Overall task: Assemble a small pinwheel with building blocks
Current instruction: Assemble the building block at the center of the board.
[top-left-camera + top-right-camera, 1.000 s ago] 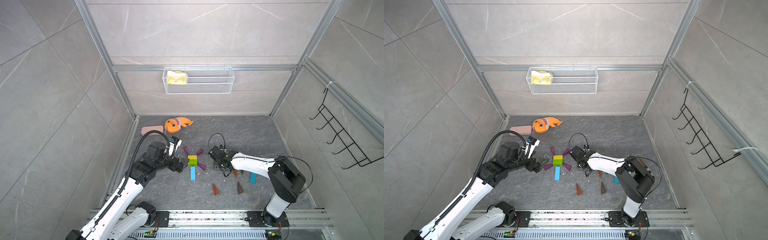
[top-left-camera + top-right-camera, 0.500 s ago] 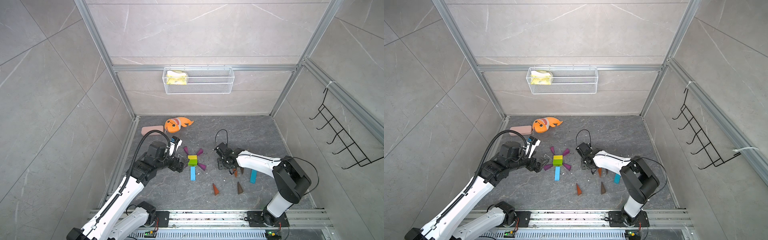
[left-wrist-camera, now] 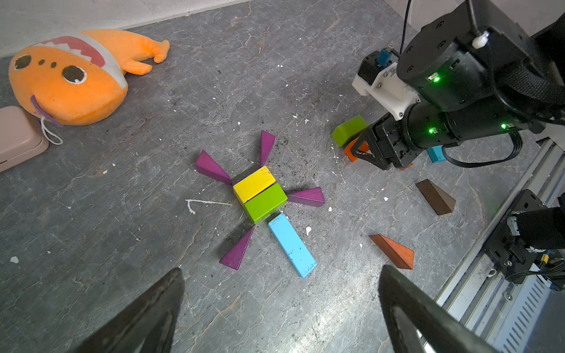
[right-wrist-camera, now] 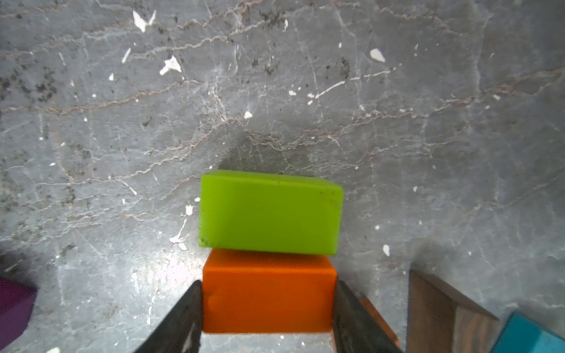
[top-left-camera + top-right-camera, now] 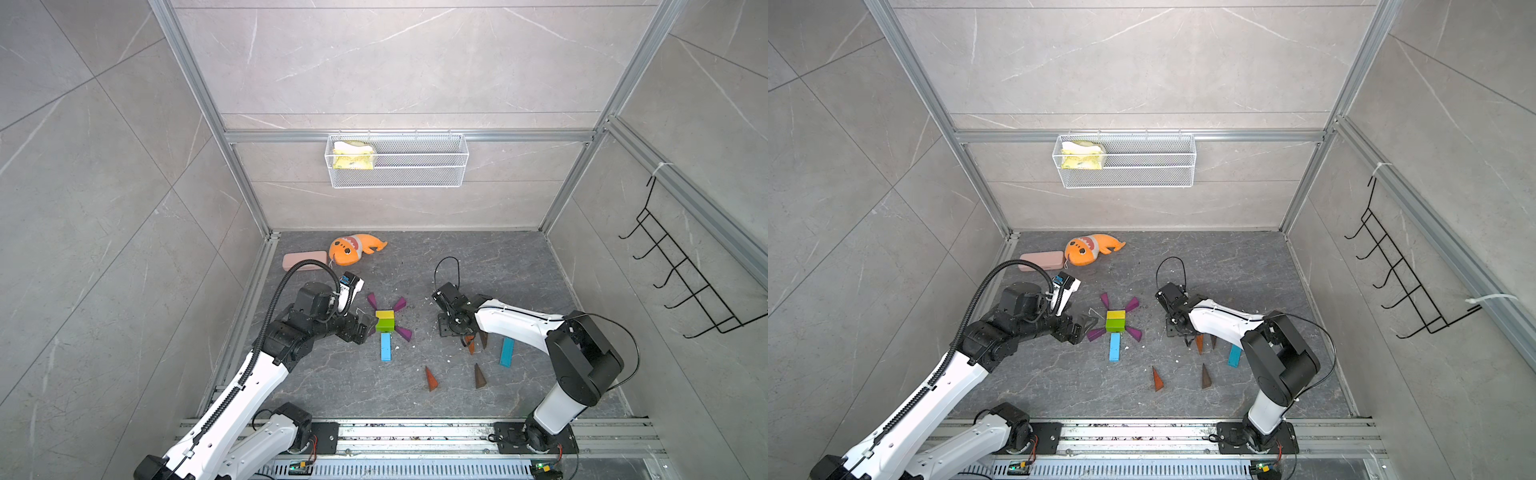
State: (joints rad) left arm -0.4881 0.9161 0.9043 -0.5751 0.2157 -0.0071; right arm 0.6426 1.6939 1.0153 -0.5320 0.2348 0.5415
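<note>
Grip: right pincer (image 4: 268, 285) clamped orange brick (image 4: 269, 302) between middle and right edge of worktop (image 5: 415, 270), green brick (image 4: 270, 212) touching it. Both bricks were hidden under that arm in both top views. Meanwhile left pincer (image 3: 281, 269) gaped wide, empty, fingers (image 3: 146, 314) cut off by frame.

The right pincer (image 5: 459, 334) hides the orange brick (image 4: 269, 293) in both top views; the wrist view crops the light-blue bar (image 4: 532, 336)

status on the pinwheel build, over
Left gripper open, hovering by the hub. Right gripper shut on orange brick, loose green brick against it. Four purple wedges and one blue bar placed. Nothing blocking.
</note>
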